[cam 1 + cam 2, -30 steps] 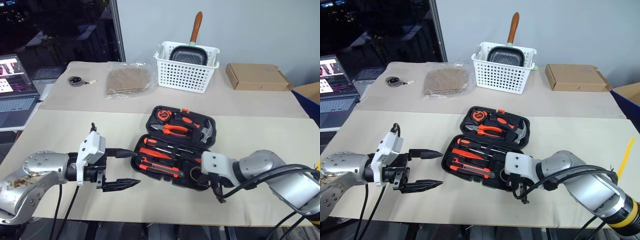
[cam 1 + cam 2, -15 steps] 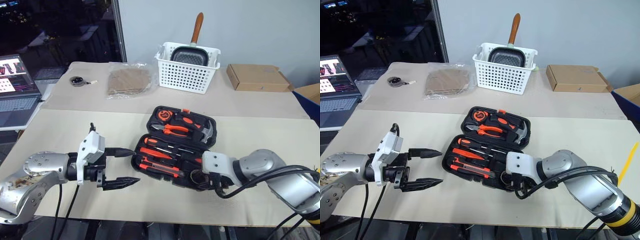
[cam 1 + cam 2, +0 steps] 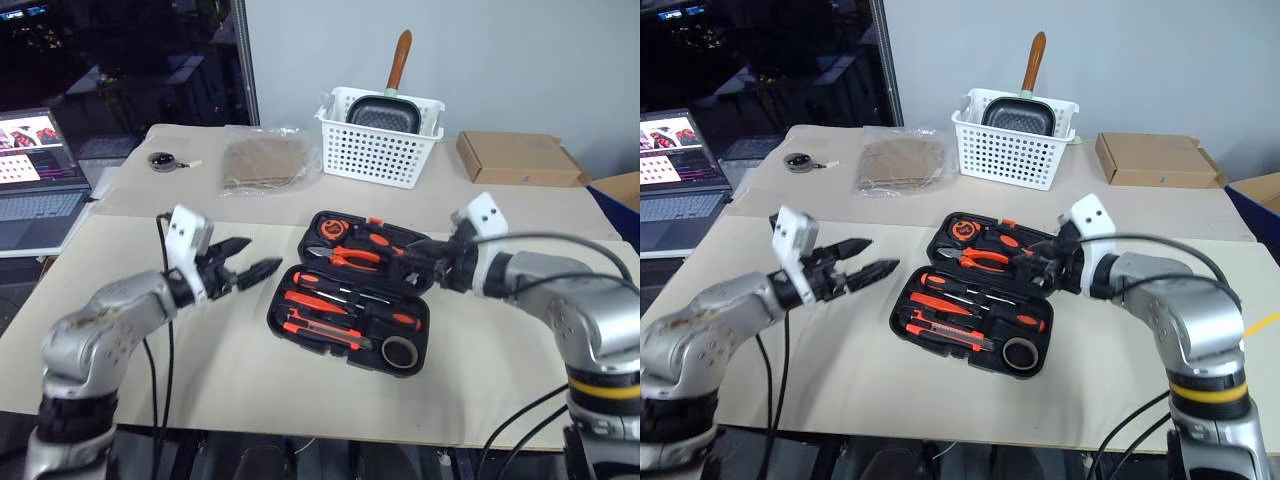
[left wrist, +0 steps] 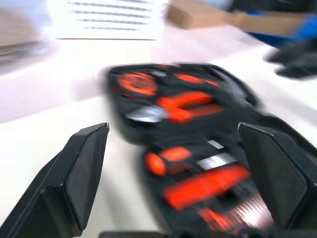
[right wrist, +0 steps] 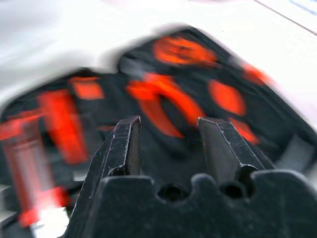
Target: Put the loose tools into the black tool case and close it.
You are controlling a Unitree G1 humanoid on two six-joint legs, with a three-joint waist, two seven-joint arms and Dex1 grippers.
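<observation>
1. Black tool case [image 3: 350,300]: lies open, both halves flat, near the middle of the desk [image 3: 520,350], set at a slant; far half holds the pliers [image 3: 345,258], the hammer [image 3: 405,262] and a round orange-faced item by its far-left corner; near half holds orange-and-black slim tools [image 3: 320,305] in their recesses, plus a dark round roll [image 3: 401,351] at the near-right corner.
2. Left gripper [image 3: 248,268]: above the desk just left of the case, pointing toward it; jaws wide apart, nothing between them; left wrist view shows both fingers [image 4: 79,173] spread w/ the case between them, apart from it.
3. Right gripper [image 3: 1040,265]: over the far half's right end, by the hammer; jaws part-open, w/ a gap visible in the right wrist view; nothing seen gripped; contact w/ the case cannot be told.
4. Bkgd, far side of desk: white basket [image 3: 380,140] w/ a dark pan, wooden handle upright; cardboard box [image 3: 515,158] to the right; clear bag [image 3: 262,162] of brown material to the left; small round black item [image 3: 161,160] further left; open laptop [image 3: 40,180] at the left edge.
</observation>
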